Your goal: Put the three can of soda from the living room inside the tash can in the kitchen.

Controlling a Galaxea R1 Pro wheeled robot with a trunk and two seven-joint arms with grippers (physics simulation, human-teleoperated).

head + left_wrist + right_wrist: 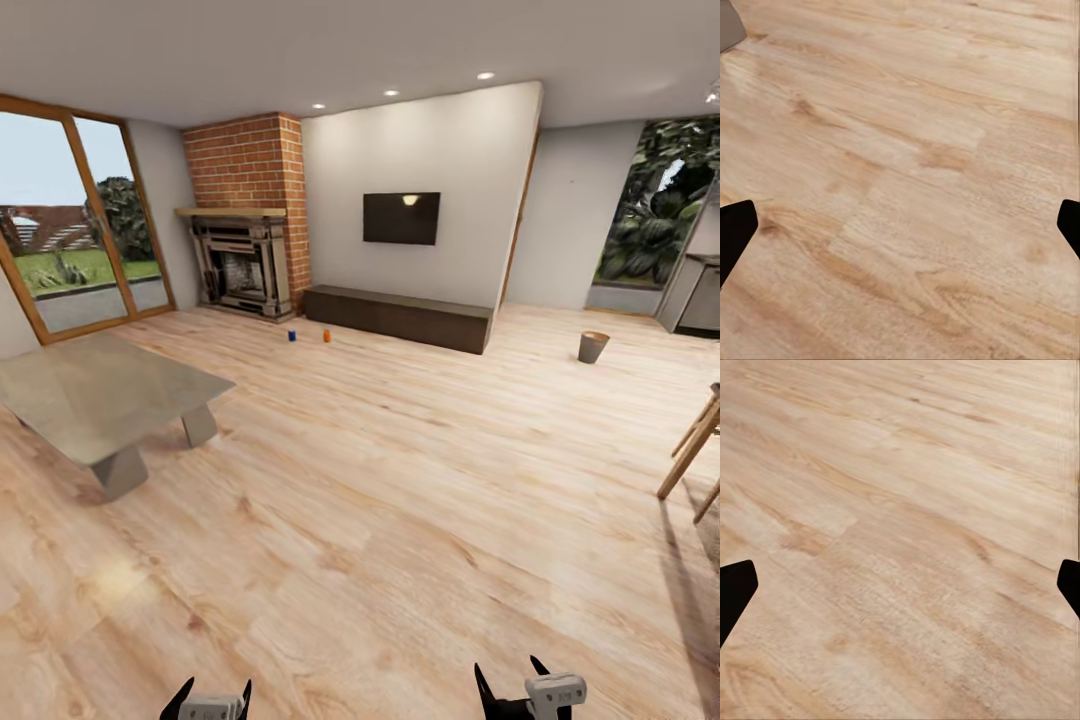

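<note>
Living room, wood floor (400, 480): two soda cans, one bin, two pincers.

Cans: one dark blue can (292, 336) and one orange can (327, 336), upright on the floor near each other, between fireplace (240, 262) and low cabinet (400, 317); too small for detail. Trash can (593, 347): one, far right, well apart. Grey table (100, 400), one, cut off at left. Left pincer (207, 698) and right pincer (512, 688): fingers spread wide, holding nothing, partly cut off.

Pale wood-grain floor (400, 480) everywhere. One blue can (292, 336), one orange can (327, 336). Red-brick fireplace (245, 160), dark cabinet (400, 317), grey table (90, 395).
</note>
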